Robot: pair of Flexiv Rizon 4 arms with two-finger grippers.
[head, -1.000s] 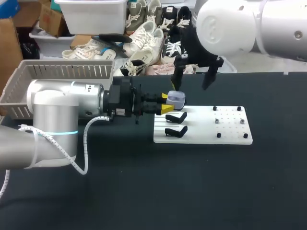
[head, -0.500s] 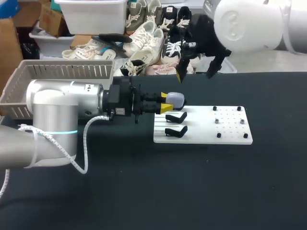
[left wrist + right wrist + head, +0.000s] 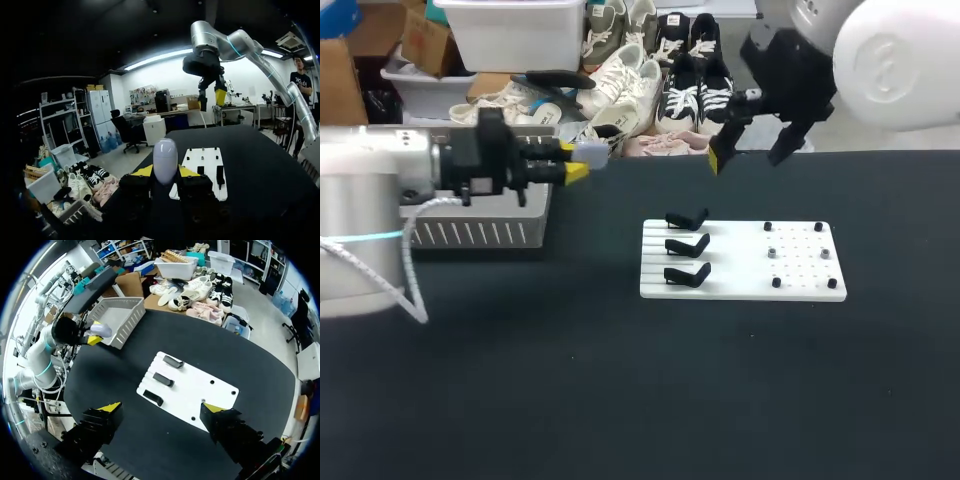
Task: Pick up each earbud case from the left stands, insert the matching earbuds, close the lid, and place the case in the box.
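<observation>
Left hand (image 3: 578, 162) is clamped on the case (image 3: 595, 153), the rounded pale shell standing up between the yellow tips; the left wrist view shows it (image 3: 165, 160) pinched from both sides.

A second ago you had that case at the farthest stand, with the right hand close above it. Since then the left arm has swung away to the left and carries the case high, just beside the right-hand rim of the box (image 3: 470, 235). Whether it is over the rim yet, you can't tell from here.

Right hand (image 3: 752, 152) has risen and drawn back toward the far edge of the worktop (image 3: 620, 400). Its fingers are spread wide and hold nothing.

All three stands (image 3: 687, 244) on the white board (image 3: 800, 285) are bare.

Judgement: lid looks shut and this is the drop-off leg. With no cases left on the stands, this is likely the last one. Get the case clearly inside the box walls before you let go.
</observation>
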